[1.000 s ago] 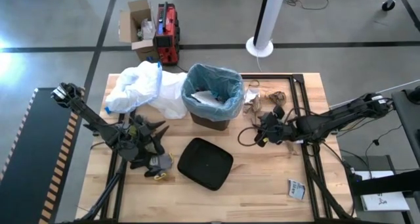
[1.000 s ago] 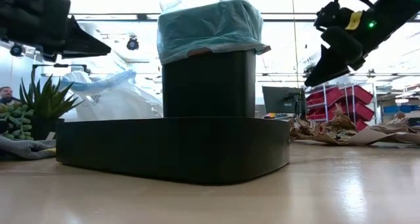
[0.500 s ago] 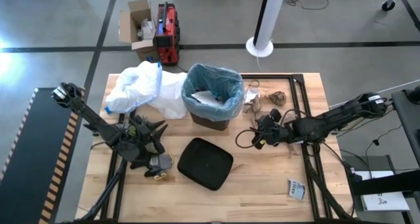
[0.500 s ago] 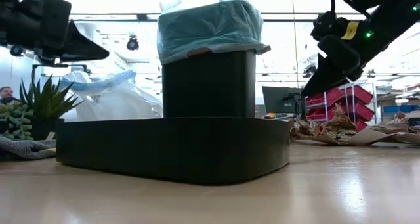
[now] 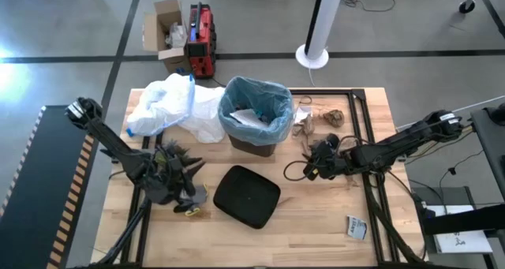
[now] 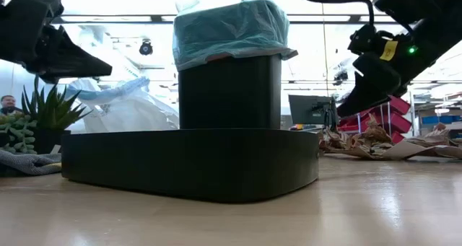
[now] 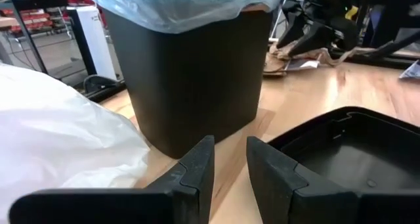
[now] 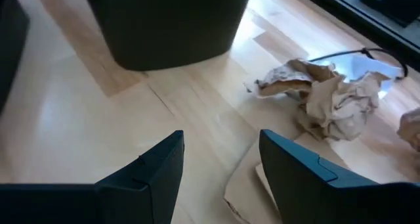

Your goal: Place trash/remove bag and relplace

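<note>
The bin (image 5: 254, 119), lined with the blue bag (image 5: 278, 103), is standing near the worktop's (image 5: 316, 222) far edge. Crumpled paper (image 8: 321, 92) is lying beside it. The left pincer (image 7: 230, 168) and the right pincer (image 8: 220, 168) are both hovering released, grasping nothing.

bare wood (image 5: 316, 214) before bin (image 5: 254, 135) (lid (image 5: 246, 196) crowds left)

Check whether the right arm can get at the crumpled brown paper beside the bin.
Probably yes. The right gripper hovers open over bare table, and the crumpled brown paper lies just ahead with nothing between them.
</note>
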